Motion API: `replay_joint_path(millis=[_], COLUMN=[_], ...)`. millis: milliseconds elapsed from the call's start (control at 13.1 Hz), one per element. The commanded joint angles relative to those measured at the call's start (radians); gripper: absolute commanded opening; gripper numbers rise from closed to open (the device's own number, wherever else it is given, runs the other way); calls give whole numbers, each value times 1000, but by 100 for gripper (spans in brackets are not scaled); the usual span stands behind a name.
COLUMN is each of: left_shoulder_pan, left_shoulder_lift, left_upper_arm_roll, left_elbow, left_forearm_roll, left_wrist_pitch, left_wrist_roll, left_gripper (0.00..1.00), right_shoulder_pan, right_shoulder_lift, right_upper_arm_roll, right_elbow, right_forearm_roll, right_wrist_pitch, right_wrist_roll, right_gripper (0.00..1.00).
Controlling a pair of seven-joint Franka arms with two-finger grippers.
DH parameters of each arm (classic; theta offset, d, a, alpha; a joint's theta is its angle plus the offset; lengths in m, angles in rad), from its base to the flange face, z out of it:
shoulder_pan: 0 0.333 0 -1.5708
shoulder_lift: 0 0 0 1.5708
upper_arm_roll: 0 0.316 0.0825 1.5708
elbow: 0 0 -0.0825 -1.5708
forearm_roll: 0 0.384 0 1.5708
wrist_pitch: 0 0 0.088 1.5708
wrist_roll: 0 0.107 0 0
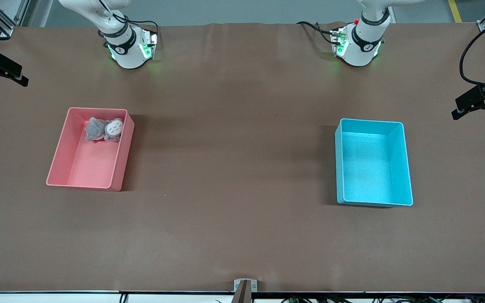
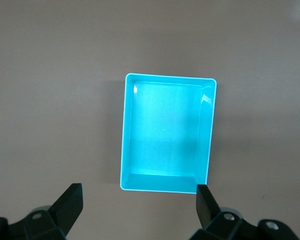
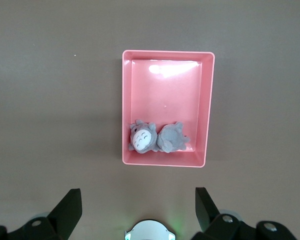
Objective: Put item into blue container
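The item, a small grey plush toy [image 1: 113, 128] [image 3: 141, 137] with a white belly, lies in a pink bin [image 1: 59, 147] [image 3: 206, 110], beside a second grey plush [image 1: 93, 130] [image 3: 171, 139]. They sit at the bin's end nearest the robots. The blue container [image 1: 371, 121] [image 2: 123, 135] stands with nothing in it toward the left arm's end of the table. My left gripper [image 2: 139, 192] hangs open high over the table beside the blue container. My right gripper [image 3: 137, 195] hangs open high over the table beside the pink bin. Both grippers show in the front view.
The two arm bases [image 1: 129, 49] [image 1: 358, 44] stand along the table's robot edge, and the right one [image 3: 150, 231] also shows in the right wrist view. Black grippers jut in at both table ends. Brown tabletop lies between the bins.
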Motion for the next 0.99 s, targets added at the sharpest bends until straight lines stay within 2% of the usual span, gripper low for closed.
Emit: replay_joint_path(millis=[0,611,916], left_shoulder_pan=[2,-1,1], left_shoulder_lift=[-5,1,1], left_upper_arm_roll=[-6,-7,-7], left_elbow=[12,12,13], left_forearm_roll=[10,11,14], left_wrist_pitch=[-6,-9,-6], left_wrist_roll=[24,7,10], left_gripper=[100,100,100], right_shoulder_pan=[0,-22,-31], right_shoulder_lift=[-21,1,102], right_upper_arm_roll=[-3,-15,-15], right_elbow=[-12,24,29], right_forearm_roll=[11,10,11], right_wrist_pitch=[-2,-2,3], right_wrist_roll=[-11,-6,-11], right_gripper=[100,100,100])
